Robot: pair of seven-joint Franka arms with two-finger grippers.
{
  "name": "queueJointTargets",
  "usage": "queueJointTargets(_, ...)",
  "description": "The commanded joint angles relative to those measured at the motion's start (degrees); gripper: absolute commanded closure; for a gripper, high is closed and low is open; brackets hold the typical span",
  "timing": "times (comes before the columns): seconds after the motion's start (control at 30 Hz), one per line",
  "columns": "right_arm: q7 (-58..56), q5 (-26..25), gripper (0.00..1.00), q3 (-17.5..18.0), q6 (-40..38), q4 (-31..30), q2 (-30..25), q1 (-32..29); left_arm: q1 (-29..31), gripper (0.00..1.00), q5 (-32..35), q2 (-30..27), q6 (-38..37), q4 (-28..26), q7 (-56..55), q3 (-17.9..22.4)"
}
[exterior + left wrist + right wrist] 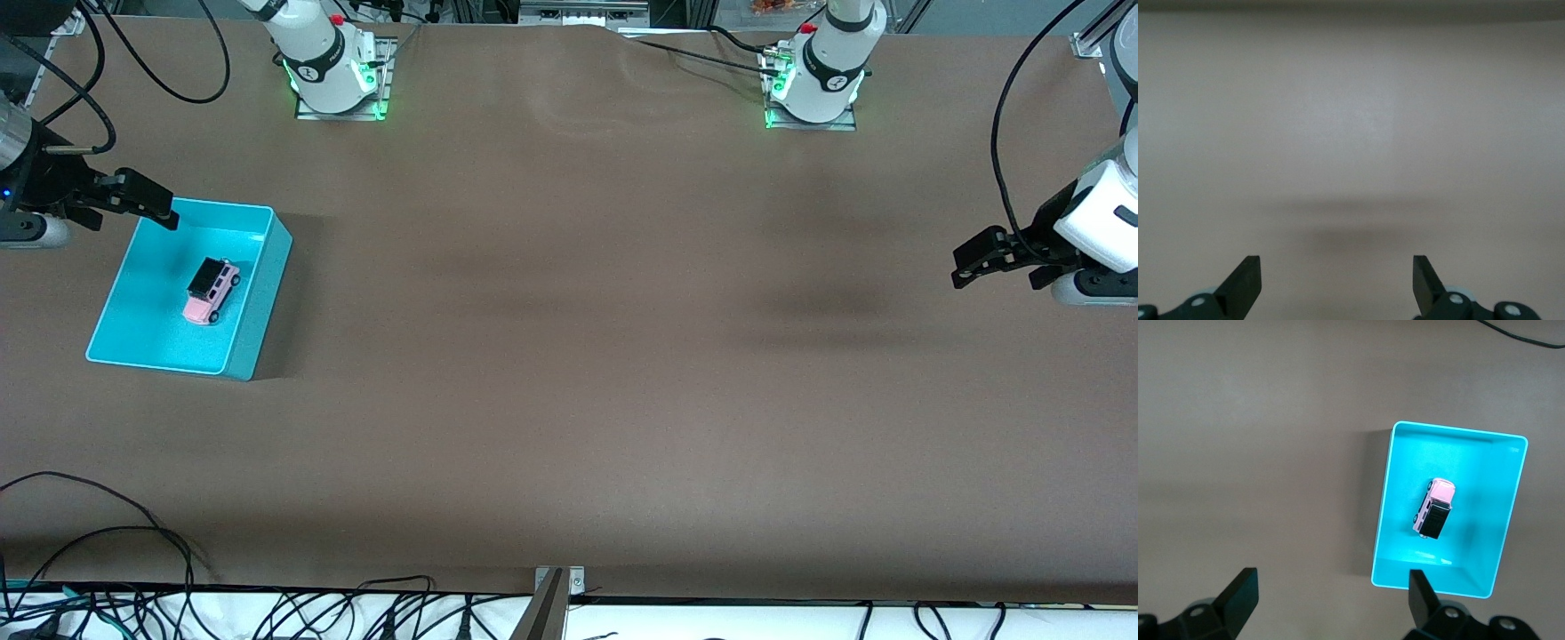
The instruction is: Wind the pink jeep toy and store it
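The pink jeep toy (pixel 212 291) (pixel 1436 509), light pink with a black roof, stands on its wheels inside the turquoise bin (pixel 151 307) (pixel 1458 433) at the right arm's end of the table. My right gripper (pixel 132 213) (pixel 1333 587) hangs open and empty in the air over the bin's corner toward the robots' bases, well above the toy. My left gripper (pixel 994 271) (pixel 1337 273) waits open and empty over bare table at the left arm's end; its wrist view holds only the brown tabletop.
The brown table surface (pixel 569 356) stretches between the two arms. Both arm bases (pixel 336 71) (pixel 813 84) stand at the table's edge farthest from the front camera. Loose black cables (pixel 133 569) lie along the edge nearest to that camera.
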Motion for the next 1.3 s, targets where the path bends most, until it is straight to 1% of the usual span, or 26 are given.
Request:
queueJointTargets(0.0,-0.57,-0.01,0.0,0.05,-1.2,1.28,0.38,-0.36,0.21,0.0,-0.61,-0.42,0.44,-0.57,0.03,0.05)
queueJointTargets(0.37,-0.83,-0.62,0.0,0.14,-0.84,1.28,0.82,-0.36,0.21,0.0,-0.61,-0.42,0.44,-0.57,0.03,0.05)
queueJointTargets(0.6,-1.19,-0.1,0.0,0.05,-0.67,1.28,1.78,-1.41,0.21,0.0,-0.61,-0.42,0.36,-0.57,0.03,0.05)
queueJointTargets(1.27,-0.92,-0.01,0.0,0.14,-0.67,1.28,1.7,-1.32,0.21,0.0,-0.61,-0.42,0.36,-0.57,0.03,0.05)
